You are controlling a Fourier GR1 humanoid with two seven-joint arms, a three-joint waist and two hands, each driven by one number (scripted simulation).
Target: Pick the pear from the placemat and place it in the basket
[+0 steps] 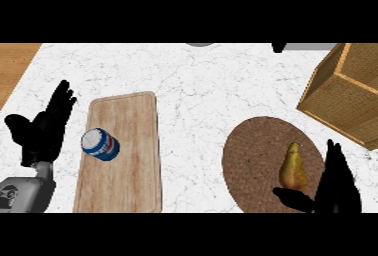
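Head view — pear (293,166) just left of right hand (336,185).

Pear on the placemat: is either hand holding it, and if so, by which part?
Nothing is held. The pear lies free; the right hand is open beside it, the left hand open.

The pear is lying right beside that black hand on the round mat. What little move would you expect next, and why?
Probably the right hand should slide a little left and curl round the pear. The pear lies on the brown placemat, between the hand's straight fingers and its thumb, not yet held. The basket waits further up on the right. The left hand rests open beside the cutting board.
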